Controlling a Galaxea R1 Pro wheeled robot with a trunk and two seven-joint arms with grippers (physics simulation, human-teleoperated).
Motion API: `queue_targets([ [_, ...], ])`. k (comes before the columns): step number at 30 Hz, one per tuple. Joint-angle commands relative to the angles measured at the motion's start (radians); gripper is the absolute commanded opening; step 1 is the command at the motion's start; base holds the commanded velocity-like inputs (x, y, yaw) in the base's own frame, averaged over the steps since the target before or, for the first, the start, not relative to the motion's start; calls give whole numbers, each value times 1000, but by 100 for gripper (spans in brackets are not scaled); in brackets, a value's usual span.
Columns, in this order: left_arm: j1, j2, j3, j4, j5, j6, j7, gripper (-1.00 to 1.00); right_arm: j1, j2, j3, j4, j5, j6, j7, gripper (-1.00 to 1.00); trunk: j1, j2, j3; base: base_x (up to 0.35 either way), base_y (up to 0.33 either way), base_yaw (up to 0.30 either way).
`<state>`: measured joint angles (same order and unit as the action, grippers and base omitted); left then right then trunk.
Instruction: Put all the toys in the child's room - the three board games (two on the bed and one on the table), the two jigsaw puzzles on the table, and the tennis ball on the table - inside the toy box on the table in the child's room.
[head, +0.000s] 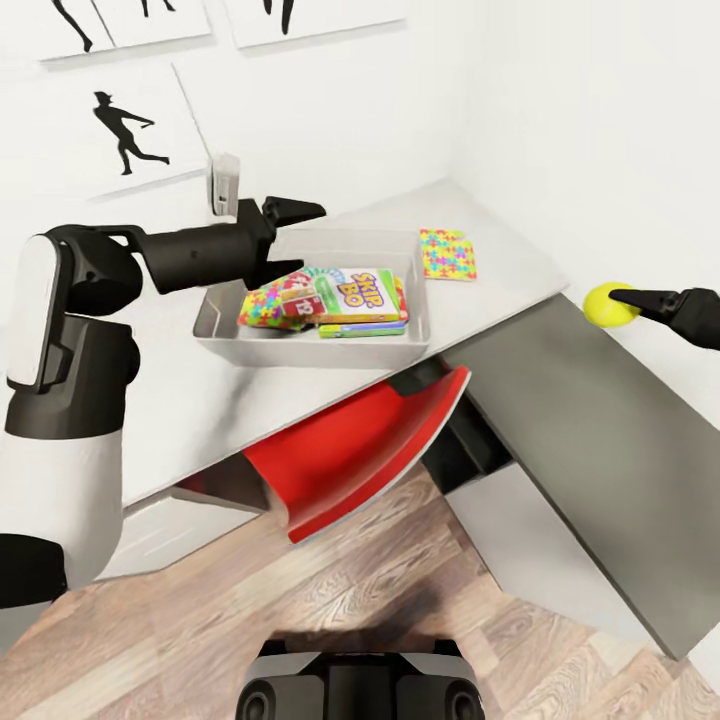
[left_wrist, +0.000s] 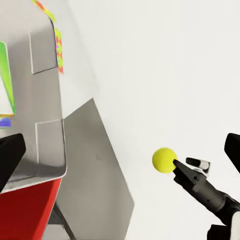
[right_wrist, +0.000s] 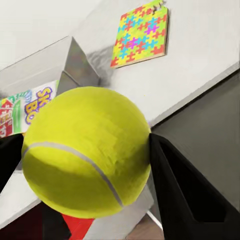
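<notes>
The table (head: 300, 400) runs from lower left to upper right of the head view, its pale top carrying the toy box (head: 225, 330) at centre. Inside the box lie a jigsaw puzzle, the Skip-Bo game (head: 355, 292) and other flat boxes stacked unevenly. The left gripper (head: 300, 240) hangs over the box's upper left rim with its fingers spread and nothing between them. 1 jigsaw puzzle (head: 447, 253) lies flat on the table just right of the box. At the right edge, the right gripper (head: 625, 301) pinches the tennis ball (head: 608, 304), held in the air over the lower dark desk (head: 600, 460), well apart from the box.

The grip is on a round surface, so the ball could squirt out in transit and roll off the desk. Dropped onto the sloping stack, it may bounce out. The left arm over the box also risks a collision.
</notes>
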<state>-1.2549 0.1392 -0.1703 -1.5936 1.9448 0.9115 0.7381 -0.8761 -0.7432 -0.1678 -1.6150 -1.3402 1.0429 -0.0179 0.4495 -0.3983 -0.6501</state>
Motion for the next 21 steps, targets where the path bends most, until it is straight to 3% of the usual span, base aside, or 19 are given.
queue_targets([
  [1, -2, 4, -1, 0, 18, -1, 22, 100, -16, 1, 17, 0, -17, 4, -26, -100, 1, -2, -1, 0, 0, 298],
  [6, -3, 23, -1, -1, 49, -1, 56, 100, -55, 10, 70, 0, -60, 4, -99, -100, 1, -2, -1, 0, 0, 299],
  [12, 0, 91, -2, -3, 111, 0, 96, 100, -152, 36, 155, 0, -129, 4, -217, -100, 1, -2, -1, 0, 0, 299],
  [14, 4, 118, -4, -3, 131, 0, 102, 100, -189, 45, 183, 1, -140, 4, -246, -100, 1, -2, -1, 0, 0, 300],
  [18, 7, 144, -5, -3, 148, 0, 105, 100, -221, 54, 211, 1, -146, 4, -273, -100, 1, -2, -1, 0, 0, 300],
  [21, 15, 182, -5, -3, 172, 0, 108, 100, -260, 76, 254, 1, -153, 4, -310, -100, 1, -2, -1, 0, 0, 300],
])
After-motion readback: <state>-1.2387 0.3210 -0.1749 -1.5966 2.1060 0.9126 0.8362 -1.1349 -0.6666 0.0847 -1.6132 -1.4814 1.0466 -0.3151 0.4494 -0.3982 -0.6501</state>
